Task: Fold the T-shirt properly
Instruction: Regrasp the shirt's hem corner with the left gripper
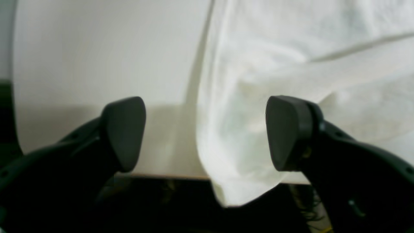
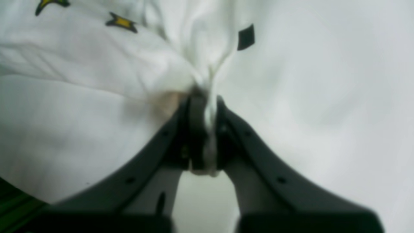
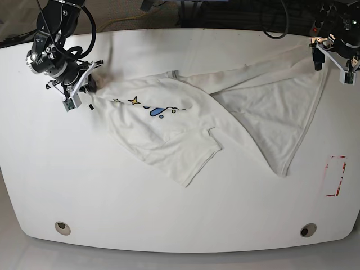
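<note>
Left wrist view: the left gripper has its jaws spread wide, a loose white corner of the T-shirt hanging over the counter edge between them.

Right wrist view: the right gripper is clamped on bunched T-shirt fabric.

Base view: the T-shirt lies crumpled across the counter, stretching between both far corners.

**White table and its surroundings**

One white table with rounded corners, its top smooth and evenly lit. Two round grey holes near the front edge: one by the front left corner, one by the front right corner. A red-and-white rectangular marking near the right edge. Dark floor beyond the back edge, crossed by black cables and a yellow cable.
</note>
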{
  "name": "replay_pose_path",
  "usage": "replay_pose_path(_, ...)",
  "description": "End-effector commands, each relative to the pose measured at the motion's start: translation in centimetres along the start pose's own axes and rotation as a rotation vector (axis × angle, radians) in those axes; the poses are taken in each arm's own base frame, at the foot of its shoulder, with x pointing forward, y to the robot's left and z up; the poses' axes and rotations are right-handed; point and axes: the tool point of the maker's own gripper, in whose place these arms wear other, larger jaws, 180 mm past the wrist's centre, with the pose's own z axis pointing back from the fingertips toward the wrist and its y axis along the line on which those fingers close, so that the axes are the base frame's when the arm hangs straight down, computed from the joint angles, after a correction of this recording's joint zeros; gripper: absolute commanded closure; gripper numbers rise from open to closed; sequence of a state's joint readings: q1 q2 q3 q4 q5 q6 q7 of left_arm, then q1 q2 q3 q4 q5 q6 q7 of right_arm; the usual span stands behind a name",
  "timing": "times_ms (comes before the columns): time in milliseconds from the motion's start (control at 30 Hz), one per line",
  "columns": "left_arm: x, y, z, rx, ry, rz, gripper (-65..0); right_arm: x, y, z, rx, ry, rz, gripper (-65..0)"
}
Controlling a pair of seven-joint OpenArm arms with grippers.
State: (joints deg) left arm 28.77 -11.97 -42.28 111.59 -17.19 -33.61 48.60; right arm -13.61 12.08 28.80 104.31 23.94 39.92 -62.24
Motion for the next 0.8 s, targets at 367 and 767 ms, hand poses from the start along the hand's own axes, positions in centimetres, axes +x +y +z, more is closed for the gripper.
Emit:
replay_pose_path(367, 10.3, 2.7, -4.2, 0.094, -0.121, -0.055, -53.6, 2.7, -0.5, 0.9, -0.02, -0.079, 0.037, 0.0)
replay_pose_path(767, 13.6, 0.4, -13.3, -0.077, -0.118, 0.055, -53.6, 3.1, -0.5, 0.9, -0.019, -0.103, 0.035, 0.0)
